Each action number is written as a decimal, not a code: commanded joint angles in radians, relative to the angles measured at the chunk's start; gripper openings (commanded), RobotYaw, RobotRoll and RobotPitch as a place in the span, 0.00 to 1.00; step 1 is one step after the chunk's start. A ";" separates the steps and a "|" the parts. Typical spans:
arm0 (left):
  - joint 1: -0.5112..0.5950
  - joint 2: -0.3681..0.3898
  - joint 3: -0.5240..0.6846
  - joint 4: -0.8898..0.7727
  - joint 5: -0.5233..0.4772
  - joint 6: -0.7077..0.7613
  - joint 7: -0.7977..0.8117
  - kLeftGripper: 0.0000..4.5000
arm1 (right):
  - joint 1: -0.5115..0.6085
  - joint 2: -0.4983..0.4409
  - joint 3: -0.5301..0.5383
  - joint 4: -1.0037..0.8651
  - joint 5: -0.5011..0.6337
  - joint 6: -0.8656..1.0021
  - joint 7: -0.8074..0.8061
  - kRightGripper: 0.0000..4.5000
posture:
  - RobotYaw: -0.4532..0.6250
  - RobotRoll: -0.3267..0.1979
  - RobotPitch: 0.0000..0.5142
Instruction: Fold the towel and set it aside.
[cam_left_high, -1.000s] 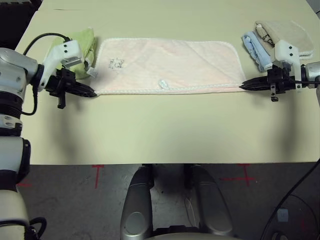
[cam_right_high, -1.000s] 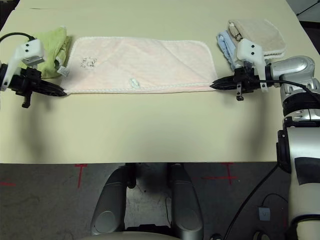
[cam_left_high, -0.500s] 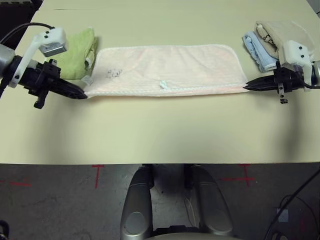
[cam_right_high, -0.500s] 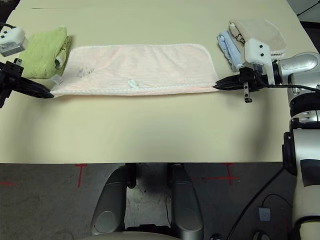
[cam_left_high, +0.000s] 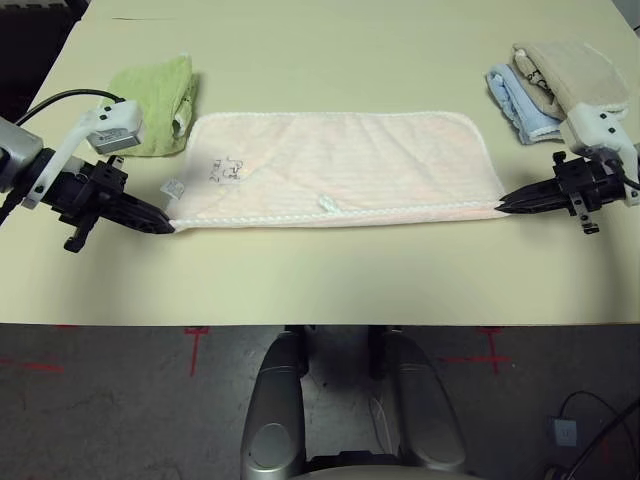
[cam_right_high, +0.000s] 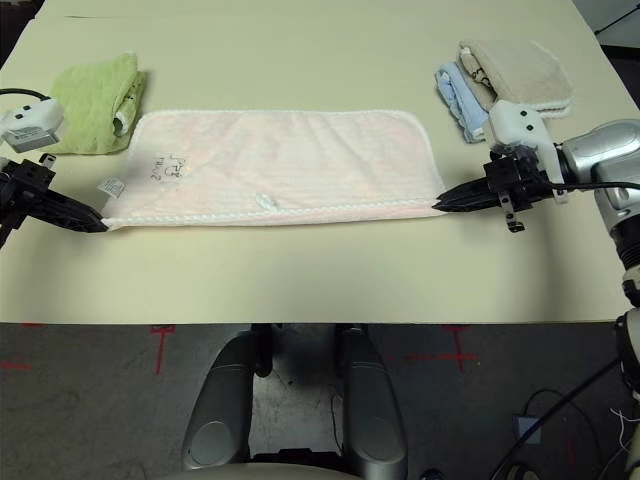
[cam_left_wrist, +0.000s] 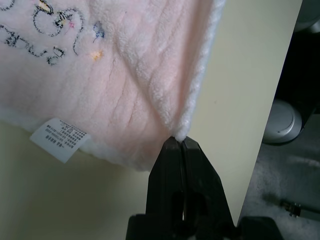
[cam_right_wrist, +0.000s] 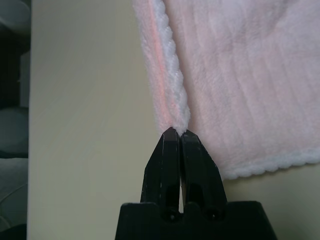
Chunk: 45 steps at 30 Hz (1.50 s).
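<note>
The pale pink towel (cam_left_high: 340, 165) lies stretched out flat across the middle of the table, folded along its length, with its dark embroidered motif (cam_left_high: 226, 170) near the left end and a white tag (cam_left_high: 174, 187) beside it. My left gripper (cam_left_high: 168, 225) is shut on the towel's near left corner (cam_left_wrist: 181, 134). At the other end my right gripper (cam_left_high: 502, 209) is shut on the near right corner (cam_right_wrist: 175, 127). Both corners sit low, close to the tabletop.
A lime-green folded towel (cam_left_high: 155, 92) lies at the back left. Light-blue (cam_left_high: 512, 98) and beige (cam_left_high: 568, 72) folded towels are stacked at the back right, just behind my right arm. The table's front edge (cam_left_high: 320, 322) runs close below the towel.
Both grippers have drawn the towel toward the table's front edge, still holding its near corners. The towel still lies against the green towel but further from the blue one.
</note>
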 joint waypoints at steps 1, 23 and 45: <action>-0.020 0.033 -0.072 0.021 -0.001 -0.008 -0.007 0.01 | 0.034 -0.063 0.067 -0.068 0.046 0.057 0.005 0.00 | 0.43 0.62 0.64; -0.142 -0.313 0.226 0.555 0.194 -0.189 -0.007 0.01 | -0.104 0.120 -0.086 0.215 -0.059 0.045 0.005 0.00 | 0.43 0.62 0.66; -0.121 -0.512 0.735 0.747 0.541 -0.303 0.295 0.01 | -0.210 0.343 -0.392 0.584 -0.382 -0.199 -0.353 0.00 | 0.44 0.62 0.67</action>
